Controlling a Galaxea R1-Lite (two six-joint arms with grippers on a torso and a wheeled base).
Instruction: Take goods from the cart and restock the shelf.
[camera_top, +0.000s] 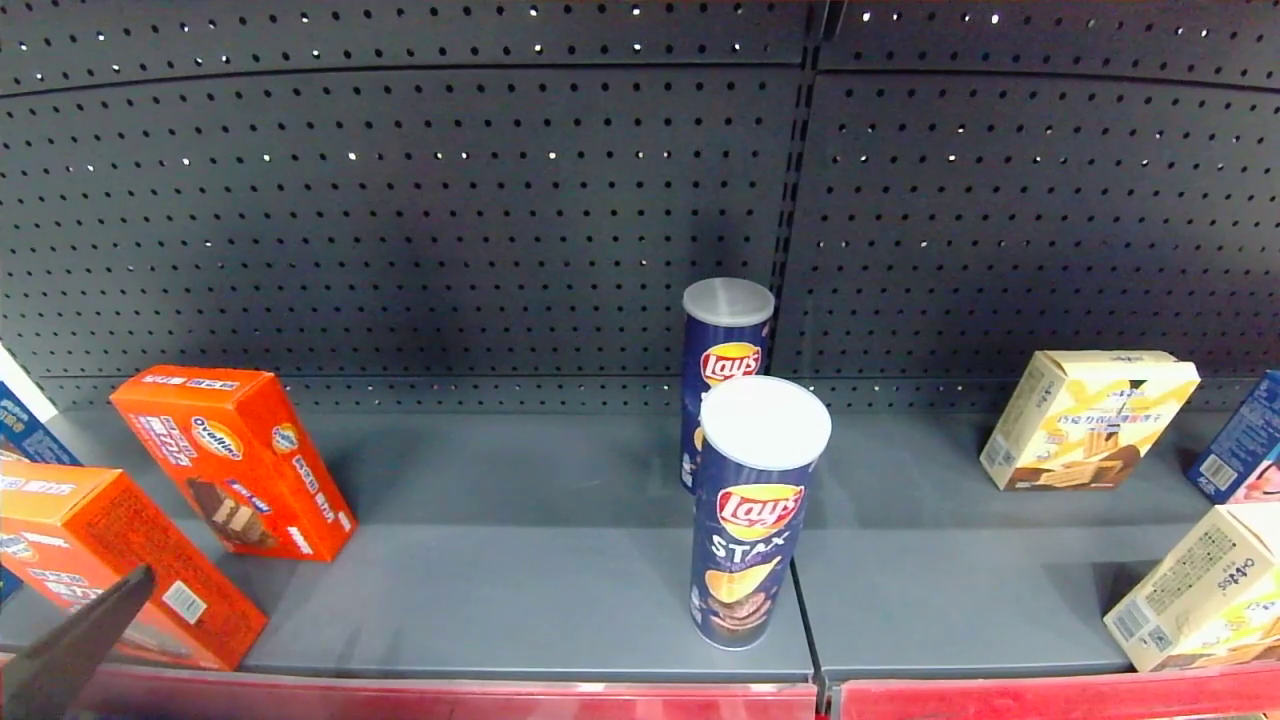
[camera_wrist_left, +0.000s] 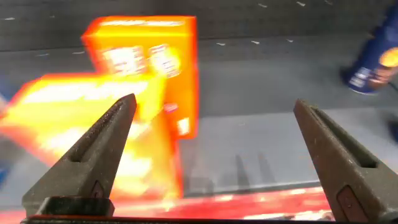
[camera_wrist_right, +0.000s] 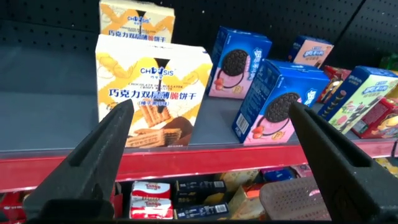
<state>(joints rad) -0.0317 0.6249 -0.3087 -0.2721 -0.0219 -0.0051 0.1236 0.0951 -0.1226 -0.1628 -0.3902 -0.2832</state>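
Two blue chip cans stand upright mid-shelf, the nearer can in front of the farther can. On the grey shelf two orange boxes lie at the left. My left gripper is open and holds nothing, just before the shelf's red front edge, facing the orange boxes; one of its fingers shows at the lower left. My right gripper is open with nothing in it, in front of a cream biscuit box.
Cream boxes and a blue box stand at the shelf's right. Blue cookie boxes and more packs sit farther along. A lower shelf holds small packs. A perforated back wall closes the shelf.
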